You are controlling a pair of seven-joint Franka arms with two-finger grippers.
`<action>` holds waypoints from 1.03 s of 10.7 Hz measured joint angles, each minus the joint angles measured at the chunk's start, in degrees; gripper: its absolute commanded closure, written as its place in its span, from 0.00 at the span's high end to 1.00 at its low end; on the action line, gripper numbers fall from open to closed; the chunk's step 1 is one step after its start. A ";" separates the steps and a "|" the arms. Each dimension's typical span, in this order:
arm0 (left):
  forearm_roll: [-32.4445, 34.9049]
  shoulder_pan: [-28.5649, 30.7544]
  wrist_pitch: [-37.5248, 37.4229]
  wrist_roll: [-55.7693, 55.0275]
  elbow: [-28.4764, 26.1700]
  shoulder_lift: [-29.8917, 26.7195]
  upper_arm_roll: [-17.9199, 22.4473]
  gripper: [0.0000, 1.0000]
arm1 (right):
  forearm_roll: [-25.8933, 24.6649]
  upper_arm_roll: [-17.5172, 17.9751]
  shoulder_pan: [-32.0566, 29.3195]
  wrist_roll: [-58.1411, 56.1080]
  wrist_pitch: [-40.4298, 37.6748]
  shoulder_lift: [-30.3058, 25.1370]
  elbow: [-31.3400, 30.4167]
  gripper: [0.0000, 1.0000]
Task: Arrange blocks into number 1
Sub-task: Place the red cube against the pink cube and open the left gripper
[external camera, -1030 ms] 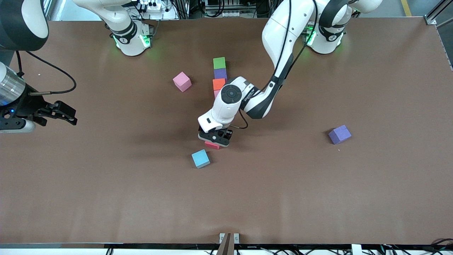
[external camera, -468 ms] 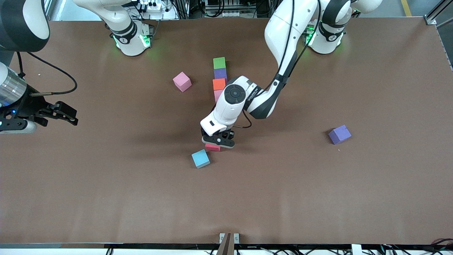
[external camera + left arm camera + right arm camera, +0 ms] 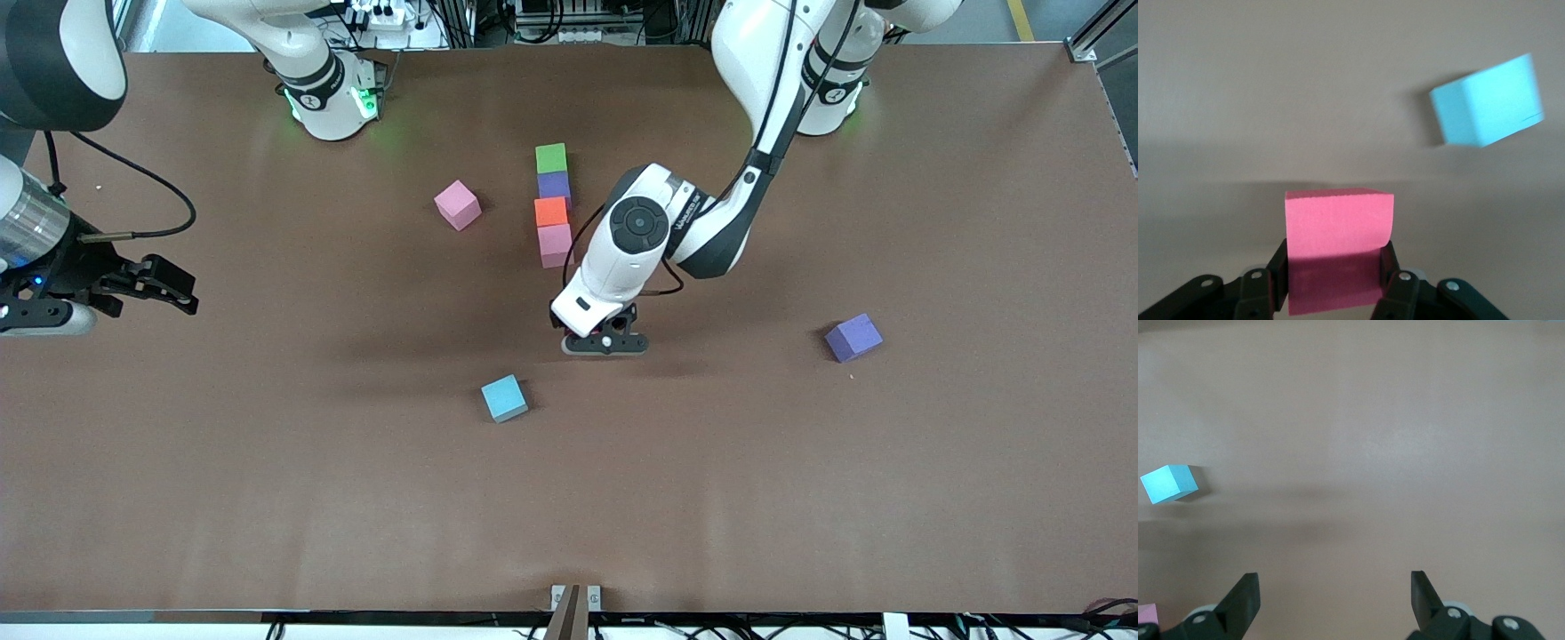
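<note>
Four blocks lie in a line: green, purple, orange and pink, the pink one nearest the front camera. My left gripper hangs over the table just past that pink end, shut on the red block. The light blue block lies loose beside it. A second pink block sits beside the line toward the right arm's end. A second purple block lies toward the left arm's end. My right gripper waits open over the right arm's end of the table.
The brown table carries nothing but the blocks. The left arm's forearm reaches over the table beside the line of blocks. The right wrist view shows the light blue block at a distance.
My left gripper has lifted the red block from beside the light blue block and carried it toward the left arm's end. The line's pink block is now uncovered. The right arm has not moved.
</note>
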 measured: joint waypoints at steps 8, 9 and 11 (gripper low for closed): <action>-0.01 -0.34 11.08 -8.77 -12.27 -2.63 -6.62 0.00 | 0.00 0.12 0.00 0.00 -0.15 0.18 0.00 1.00; -0.01 -0.42 11.08 -9.26 -12.37 -2.78 -7.11 0.00 | 0.00 0.13 0.00 0.00 -0.16 0.20 0.00 1.00; 0.55 -0.78 11.08 -9.34 -12.47 -2.93 -7.71 0.00 | 0.00 0.14 0.00 0.00 -0.16 0.21 0.00 1.00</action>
